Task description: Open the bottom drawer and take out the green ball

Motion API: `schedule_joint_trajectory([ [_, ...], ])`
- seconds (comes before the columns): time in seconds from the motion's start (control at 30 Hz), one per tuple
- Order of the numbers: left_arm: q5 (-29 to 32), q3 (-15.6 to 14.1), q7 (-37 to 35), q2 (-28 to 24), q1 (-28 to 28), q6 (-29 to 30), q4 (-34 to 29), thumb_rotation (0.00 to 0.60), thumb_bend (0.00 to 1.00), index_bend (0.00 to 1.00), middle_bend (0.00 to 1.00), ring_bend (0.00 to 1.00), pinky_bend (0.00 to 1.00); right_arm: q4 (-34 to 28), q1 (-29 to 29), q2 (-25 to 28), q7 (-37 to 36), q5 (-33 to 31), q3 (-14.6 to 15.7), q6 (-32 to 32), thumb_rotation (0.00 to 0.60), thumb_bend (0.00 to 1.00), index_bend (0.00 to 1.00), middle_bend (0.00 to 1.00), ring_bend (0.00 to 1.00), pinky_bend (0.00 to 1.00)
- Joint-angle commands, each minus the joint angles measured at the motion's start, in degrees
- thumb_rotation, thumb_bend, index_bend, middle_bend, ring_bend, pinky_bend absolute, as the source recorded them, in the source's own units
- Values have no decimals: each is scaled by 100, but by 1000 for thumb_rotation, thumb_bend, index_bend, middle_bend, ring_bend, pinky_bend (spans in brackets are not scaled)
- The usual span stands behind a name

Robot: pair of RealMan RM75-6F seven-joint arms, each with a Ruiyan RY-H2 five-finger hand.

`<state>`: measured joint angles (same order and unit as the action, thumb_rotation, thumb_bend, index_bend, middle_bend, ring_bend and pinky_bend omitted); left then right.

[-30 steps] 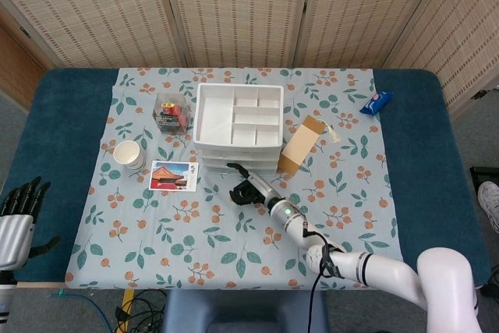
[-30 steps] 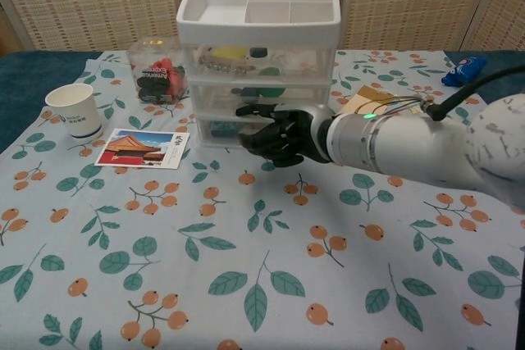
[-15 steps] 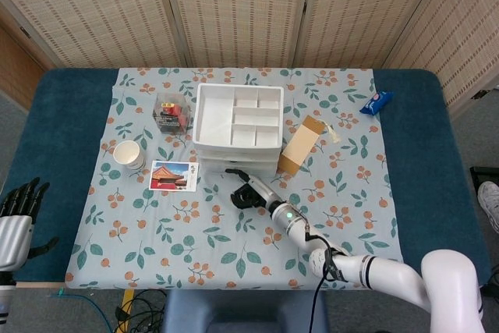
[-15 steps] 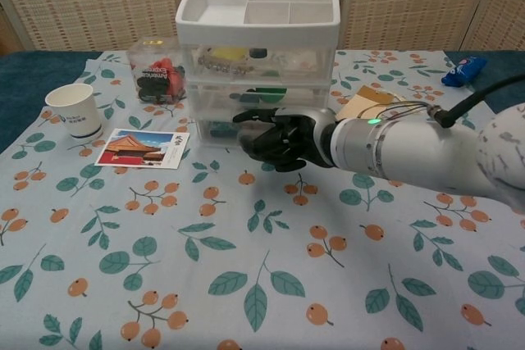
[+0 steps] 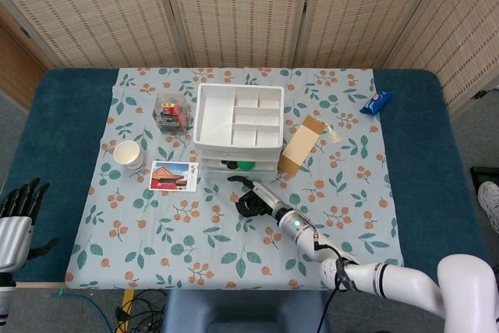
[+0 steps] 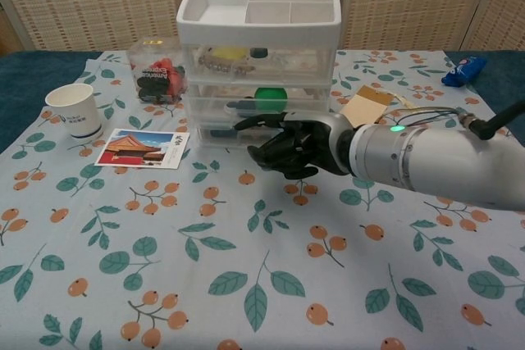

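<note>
- Drawer unit (image 5: 238, 117), white, with divided open tray on top; stands mid-table on floral cloth (image 5: 195, 232).
- Middle drawer (image 5: 236, 168): front edge visible just ahead of the unit in head view, partly pulled out; contents partly screened by the hand in chest view.
- Green ball (image 5: 245, 165): seen from above in the exposed strip at the unit's front; in chest view (image 6: 269, 93) behind a clear drawer front, above the hand.
- Right hand (image 5: 251, 199), black, on white arm: just in front of the unit, fingers (image 6: 261, 121) curled toward the drawer front; whether anything is gripped cannot be told.
- Left hand (image 5: 17, 202), black: at far left edge off the table, fingers spread upward, holding nothing.
- Paper cup (image 5: 129, 154): left of the unit, upright.
- Postcard (image 5: 174, 175): flat on cloth, between cup and unit.
- Clear box (image 5: 171, 110) of small items: beside the unit's left rear.
- Cardboard box (image 5: 301, 145): brown, beside the unit's right side.
- Blue packet (image 5: 376, 101): far right, well apart from the rest.
</note>
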<state>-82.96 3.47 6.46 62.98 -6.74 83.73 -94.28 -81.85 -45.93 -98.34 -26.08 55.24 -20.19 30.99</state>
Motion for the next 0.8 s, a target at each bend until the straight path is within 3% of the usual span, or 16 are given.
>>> schedule_joint_trajectory([
  [0.03, 2, -5, -2, 2, 1, -8, 4, 600, 127, 0, 0, 30, 73, -216, 72, 166, 155, 39, 143, 62, 600, 577, 4, 807, 942, 1000],
  [0.4, 14, 0, -28, 35, -23, -56, 49, 600, 127, 0, 0, 30, 73, -1520, 486, 1038, 888, 500, 491, 933, 600, 577, 4, 804, 942, 1000],
  [0.8, 1, 5, -13, 84, -58, -88, 64, 600, 128, 0, 0, 30, 73, -1483, 472, 1203, 1284, 195, 533, 1205, 600, 577, 4, 804, 942, 1000],
])
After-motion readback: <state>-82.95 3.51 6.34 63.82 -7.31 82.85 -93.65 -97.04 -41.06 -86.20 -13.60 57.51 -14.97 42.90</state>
